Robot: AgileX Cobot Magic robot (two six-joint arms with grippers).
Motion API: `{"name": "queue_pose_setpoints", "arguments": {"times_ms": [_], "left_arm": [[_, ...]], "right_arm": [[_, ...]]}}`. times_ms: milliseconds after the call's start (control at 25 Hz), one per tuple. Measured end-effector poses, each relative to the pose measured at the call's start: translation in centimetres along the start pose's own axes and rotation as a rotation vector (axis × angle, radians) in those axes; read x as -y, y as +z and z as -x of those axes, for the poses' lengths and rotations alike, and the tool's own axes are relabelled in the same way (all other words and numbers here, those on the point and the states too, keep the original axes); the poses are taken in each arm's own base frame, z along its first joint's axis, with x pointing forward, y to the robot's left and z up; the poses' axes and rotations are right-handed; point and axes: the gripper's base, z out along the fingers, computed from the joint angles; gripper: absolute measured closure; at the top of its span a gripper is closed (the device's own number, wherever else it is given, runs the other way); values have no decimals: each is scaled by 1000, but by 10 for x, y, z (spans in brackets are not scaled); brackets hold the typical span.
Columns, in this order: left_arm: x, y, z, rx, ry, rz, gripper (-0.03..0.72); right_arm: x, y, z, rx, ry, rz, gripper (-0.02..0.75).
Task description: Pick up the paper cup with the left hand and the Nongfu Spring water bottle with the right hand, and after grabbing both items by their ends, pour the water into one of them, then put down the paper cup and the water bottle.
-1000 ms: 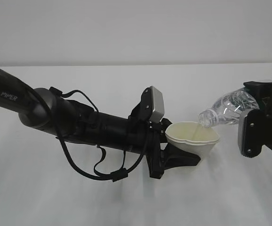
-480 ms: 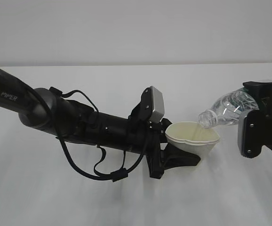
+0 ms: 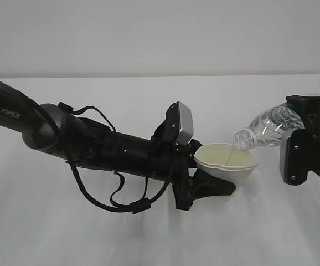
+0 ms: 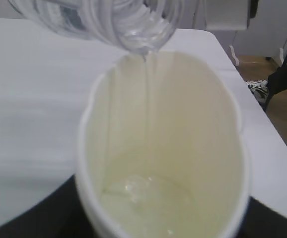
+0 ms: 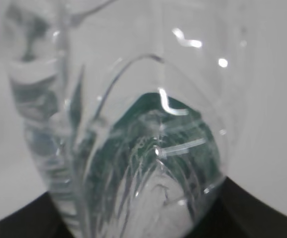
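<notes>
1. While the pour is under way, treat the white table [image 3: 149,244] as a reference only: both items are held in the air above its right half, nearer the right edge than the left.
2. Hold the left hand [image 3: 207,185] steady. Its jaws stand part open, clamped on the lower end of the paper cup [image 3: 226,162], and the squeeze has pressed the rim into an oval.
3. Hold the right hand [image 3: 304,152] level. Its jaws, also part open, grip the base end of the Nongfu Spring water bottle [image 3: 265,130], which is tipped neck-down to the left.
4. Keep the bottle mouth just above the cup's far rim, inside the opening.
5. Maintain the thin stream [image 4: 146,74]; a small pool [image 4: 146,196] covers the cup bottom.
6. Judgement: add tilt slowly, since a squeezed cup could spill at its narrowed sides.
</notes>
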Motion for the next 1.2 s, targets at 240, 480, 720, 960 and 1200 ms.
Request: {"name": "queue_pose_setpoints", "arguments": {"times_ms": [240,480,720,960,1200], "left_arm": [[0,0,-1,-1,-2,0,292],[0,0,-1,-1,-2,0,292],[0,0,-1,-1,-2,0,292],[0,0,-1,-1,-2,0,292],[0,0,-1,-1,-2,0,292]], "right_arm": [[0,0,0,0,0,-1,332],[0,0,0,0,-2,-1,332],[0,0,0,0,-2,-1,331],[0,0,0,0,-2,-1,332],[0,0,0,0,-13,-2,332]]}}
